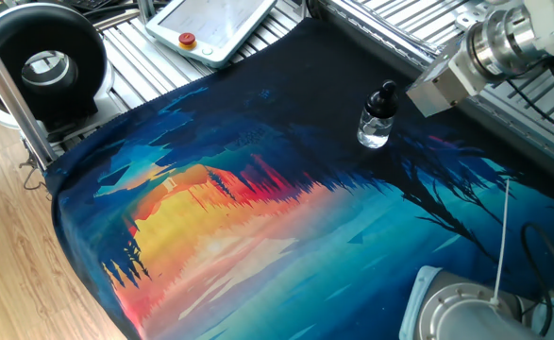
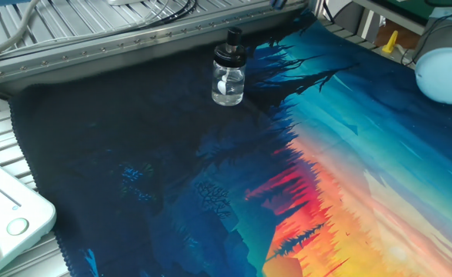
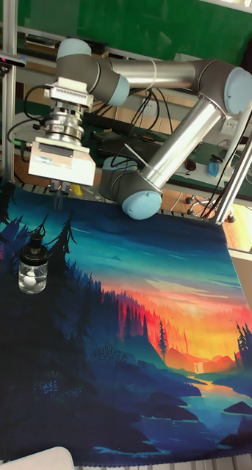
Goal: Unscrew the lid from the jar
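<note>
The landmark is the jar (image 3: pixel 32 273), a small clear glass vessel that stands upright on the dark, forested part of the colourful mat (image 3: pixel 140 345), near the mat's far left corner in the tall fixed view. White round contents lie in the bottom of the jar. The lid (image 3: pixel 36 244), a black cap with a narrow tip, sits on the neck of the jar and is nearly as wide as the glass body.

Above the jar and slightly to its right hangs the gripper (image 3: pixel 61 189), mounted under a pale box-shaped housing (image 3: pixel 63 163) at the end of the grey arm (image 3: pixel 162 73). Its short fingertips point down and touch neither lid nor jar; they are too small to tell whether the jaws stand apart or together.

In one fixed view the housing sits just right of the jar's lid and above it. A white pendant with a red button (image 1: pixel 188 40) lies well beyond the jar, off the mat's upper edge.
</note>
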Robot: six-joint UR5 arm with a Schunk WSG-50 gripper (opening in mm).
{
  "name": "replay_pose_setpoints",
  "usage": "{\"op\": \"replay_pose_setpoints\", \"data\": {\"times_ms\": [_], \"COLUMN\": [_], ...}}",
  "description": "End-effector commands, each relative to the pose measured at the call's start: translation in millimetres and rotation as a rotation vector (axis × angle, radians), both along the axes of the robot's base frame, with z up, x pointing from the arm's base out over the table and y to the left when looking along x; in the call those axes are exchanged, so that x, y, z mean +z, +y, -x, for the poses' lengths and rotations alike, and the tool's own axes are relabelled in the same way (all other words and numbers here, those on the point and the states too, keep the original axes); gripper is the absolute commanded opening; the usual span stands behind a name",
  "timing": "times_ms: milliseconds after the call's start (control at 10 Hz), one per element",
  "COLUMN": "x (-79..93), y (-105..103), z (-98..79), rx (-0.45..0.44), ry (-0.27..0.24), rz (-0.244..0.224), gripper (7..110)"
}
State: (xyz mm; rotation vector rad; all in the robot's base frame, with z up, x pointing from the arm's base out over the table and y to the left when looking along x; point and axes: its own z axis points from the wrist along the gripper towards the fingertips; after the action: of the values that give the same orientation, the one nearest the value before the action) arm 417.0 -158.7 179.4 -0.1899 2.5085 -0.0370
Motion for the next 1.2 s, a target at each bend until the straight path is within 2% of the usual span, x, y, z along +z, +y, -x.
{"op": "replay_pose_setpoints", "data": {"times_ms": [0,100,200,300,400,500,600,700,800,1000,1100], "x": [-2.0,0.7,3.0,7.4,7.8,9.6,11.7,11.5,10.3,5.3,5.4], "y": [-40,-58,-62,-55,-44,-41,-31,-34,-40,-36,-44], "z": [7.7,9.5,7.8,-0.9,-4.9,-7.7,-12.4,-21.4,-30.8,-50.8,-58.6], "rx": [-0.171,-0.236,-0.266,-0.238,-0.234,-0.238,-0.215,-0.202,-0.199,-0.140,-0.139], "ry": [0.025,0.019,0.004,-0.031,-0.044,-0.057,-0.074,-0.097,-0.103,-0.094,-0.100], "rz": [0.076,0.119,0.117,0.099,0.043,0.027,-0.011,0.000,0.005,-0.035,-0.032], "gripper": [7,7,7,7,7,7,7,7,22,22,22]}}
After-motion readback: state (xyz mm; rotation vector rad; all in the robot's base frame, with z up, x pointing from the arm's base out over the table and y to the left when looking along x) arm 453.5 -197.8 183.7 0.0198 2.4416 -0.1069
